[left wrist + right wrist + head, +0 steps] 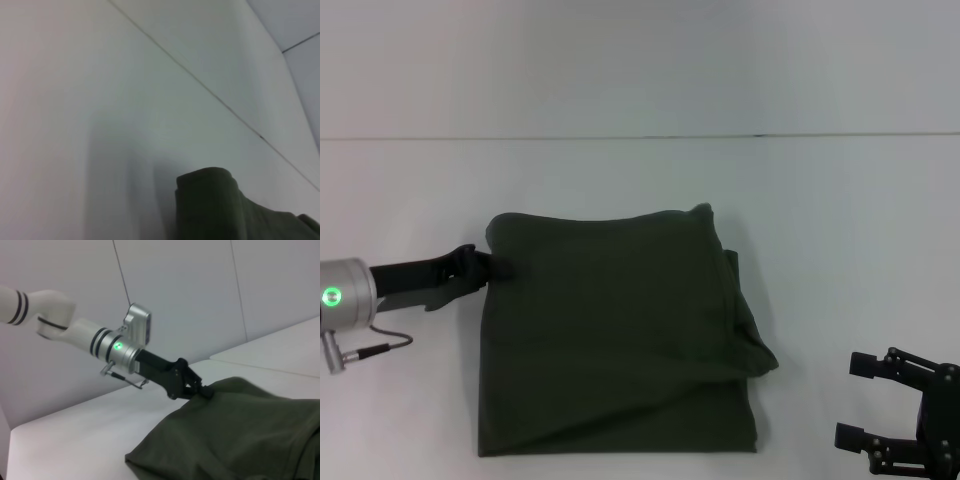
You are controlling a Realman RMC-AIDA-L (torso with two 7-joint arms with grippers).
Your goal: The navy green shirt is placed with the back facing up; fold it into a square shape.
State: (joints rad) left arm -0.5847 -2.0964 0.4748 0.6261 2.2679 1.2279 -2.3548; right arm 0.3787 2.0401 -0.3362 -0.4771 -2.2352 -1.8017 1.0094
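Table (840, 200), white, with bare surface on every side of the cloth: a wide band beyond its far edge up to a thin seam line, open strips to the robot's left and right, only a narrow margin at the near edge of the head view. Navy green shirt (615, 335) lies at centre of the table, folded into a roughly square block, plain dark olive face up, no lettering visible. Left and near edges run fairly straight; far edge slightly wavy; right edge uneven, with an under-layer bulging out as a loose flap toward the near right corner. Shallow creases cross the top layer. Left gripper (500, 267) reaches in low from the robot's left, its tip at the shirt's left edge near the far-left corner; right wrist view shows its fingers closed, pinching the cloth edge, which lifts slightly at that point (204, 391). Right gripper (865, 400) sits near the table's near right corner, well apart from the shirt, fingers spread, holding nothing.
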